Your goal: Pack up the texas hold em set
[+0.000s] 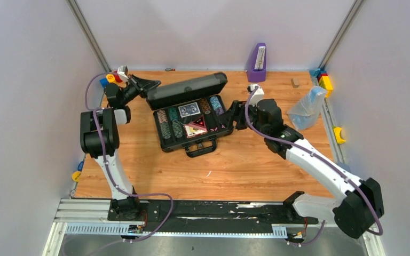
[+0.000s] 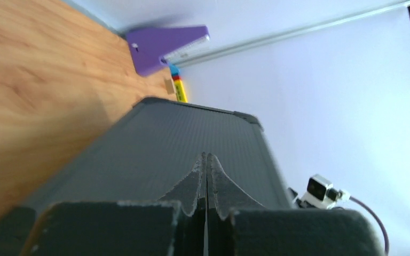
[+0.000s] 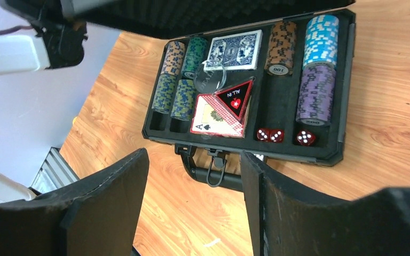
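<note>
The black case (image 1: pixel 166 140) lies open mid-table with its handle (image 3: pixel 219 173) toward me. Its lid (image 1: pixel 187 90) is partly lowered over the tray. The tray holds several chip stacks (image 3: pixel 315 90), a blue card deck (image 3: pixel 235 49), a red card deck (image 3: pixel 216 114), the triangular button (image 3: pixel 235 98) and red dice (image 3: pixel 269 135). My left gripper (image 1: pixel 152 84) is shut and empty, its tips (image 2: pixel 207 157) lying on the lid's outer face (image 2: pixel 171 149) at the lid's left end. My right gripper (image 1: pixel 234 118) is open and empty beside the case's right side, in the wrist view (image 3: pixel 192 157) above the handle.
A purple upright holder (image 1: pixel 258 63) stands at the back, also in the left wrist view (image 2: pixel 163 45). A clear plastic bag (image 1: pixel 307 106) lies right of the case. Toy blocks sit at the back right (image 1: pixel 325 80) and back left (image 1: pixel 109 79). A small wooden block (image 1: pixel 295 82) is nearby.
</note>
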